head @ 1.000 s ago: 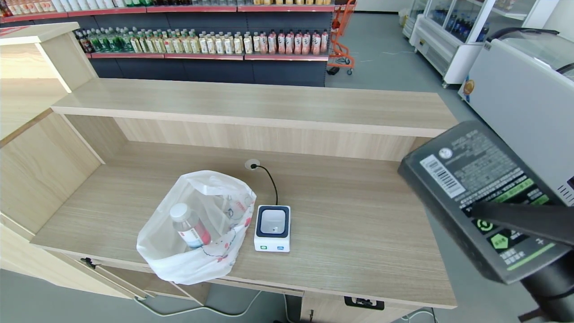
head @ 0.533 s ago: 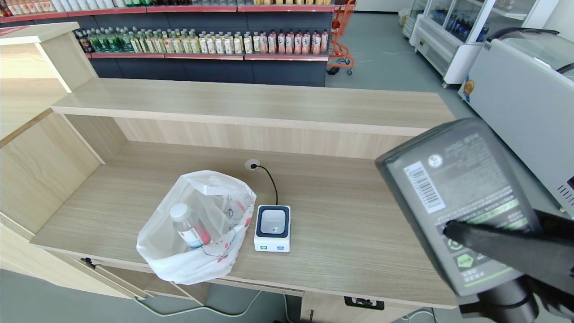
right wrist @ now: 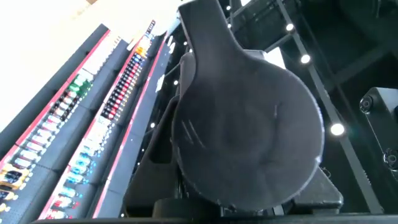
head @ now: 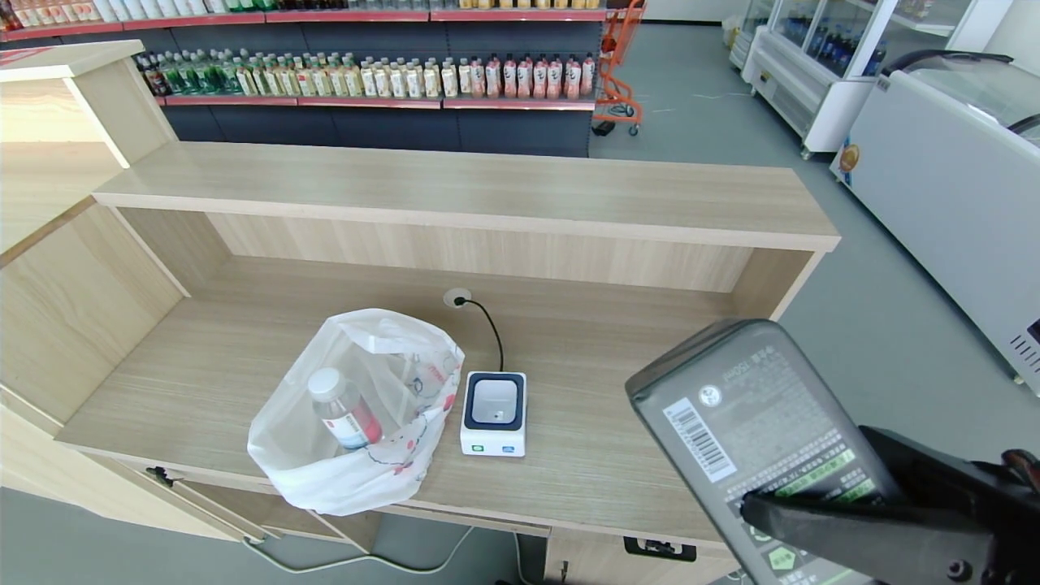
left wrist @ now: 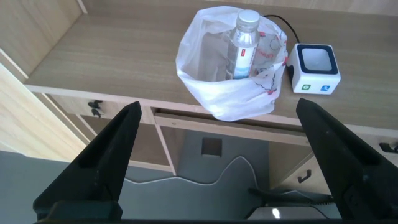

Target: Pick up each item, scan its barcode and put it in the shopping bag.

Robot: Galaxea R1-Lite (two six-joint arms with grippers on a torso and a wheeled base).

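My right gripper [head: 782, 520] is clamped on a dark grey container [head: 731, 398]. One finger [head: 845, 532] crosses its printed face and the other is hidden behind it. The finger sits at 5 o'clock from the barcode [head: 699, 439], so the label is uncovered. The container looks rigid, flat-faced and smooth-skinned. I judge it could slide in the pads and may pull at my wrist if it is full. The best hold is across the two broad faces, low on the body and clear of the white label, which is about where I have it. It hangs in the air over the near right corner of the counter [head: 601, 349], with the label turned up and away from the wood. The scanner [head: 493, 413] lies at 9 o'clock from it, window up, so I expect the label must be rolled downward to be read. Just beside the scanner, again at 9 o'clock, the shopping bag [head: 325, 479] stands open with a clear bottle [head: 344, 409] inside. My left gripper [left wrist: 217, 168] hangs spread wide and empty, off the counter's near edge.
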